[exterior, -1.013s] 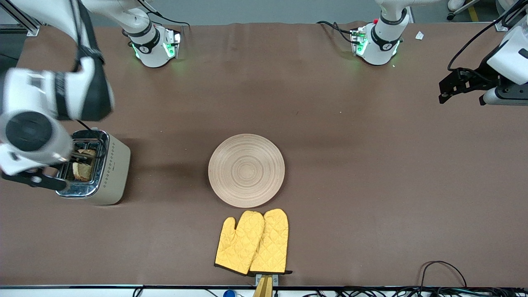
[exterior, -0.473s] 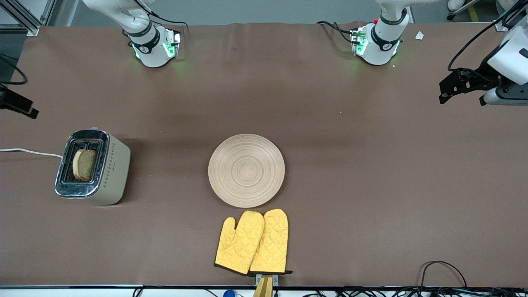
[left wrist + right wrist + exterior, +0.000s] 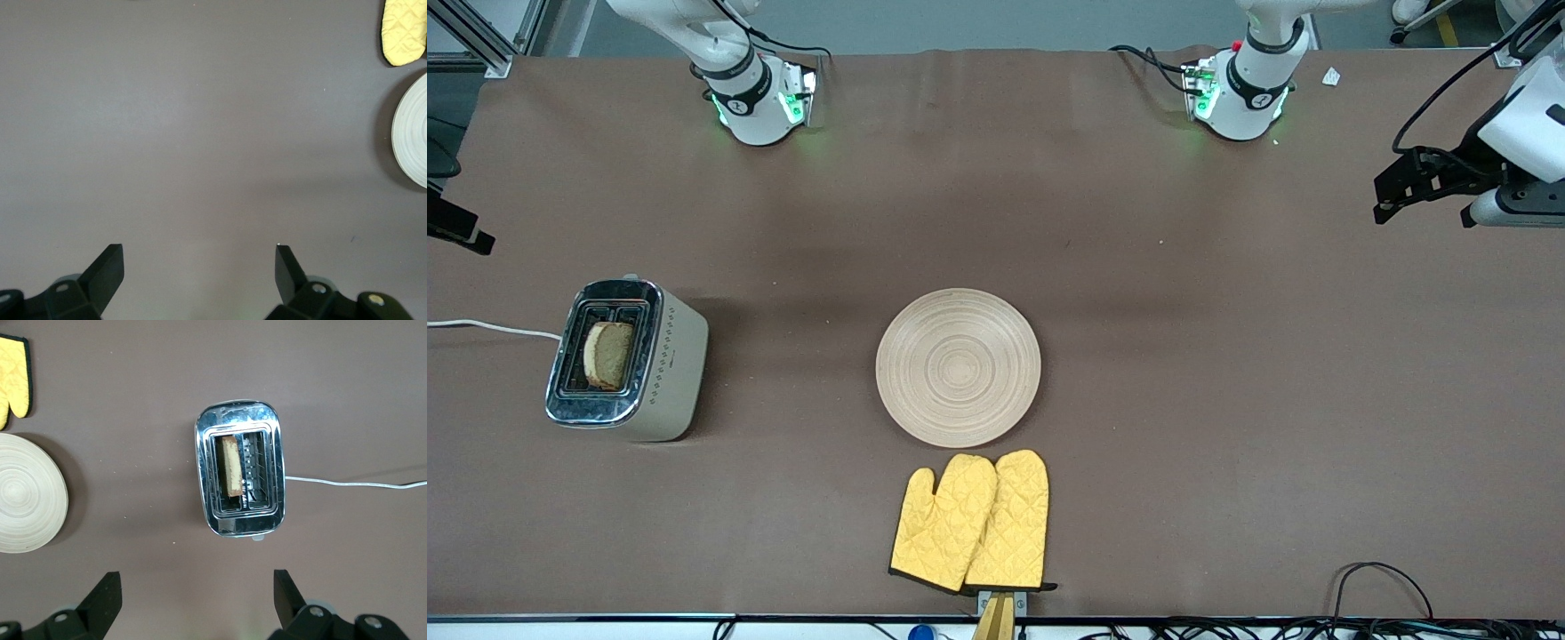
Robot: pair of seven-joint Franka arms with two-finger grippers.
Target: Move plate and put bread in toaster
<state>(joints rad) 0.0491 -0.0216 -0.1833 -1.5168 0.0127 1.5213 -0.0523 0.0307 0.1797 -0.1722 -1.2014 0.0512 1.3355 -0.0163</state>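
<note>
The cream toaster (image 3: 627, 360) with a chrome top stands at the right arm's end of the table. The brown bread (image 3: 609, 354) stands in one of its slots; both also show in the right wrist view, toaster (image 3: 241, 477) and bread (image 3: 231, 465). The round wooden plate (image 3: 958, 366) lies bare at mid-table. My right gripper (image 3: 197, 587) is open and empty, high over the table beside the toaster; only a dark part of it shows at the front view's edge (image 3: 458, 229). My left gripper (image 3: 1421, 209) waits open and empty (image 3: 199, 263) over the left arm's end.
Two yellow oven mitts (image 3: 971, 522) lie side by side, nearer to the front camera than the plate. The toaster's white cord (image 3: 489, 327) runs off the table's end. Cables (image 3: 1383, 587) lie along the front edge.
My right arm has lifted off the toaster and drawn back to the table's end, leaving the bread in the slot. The left arm has not moved.
</note>
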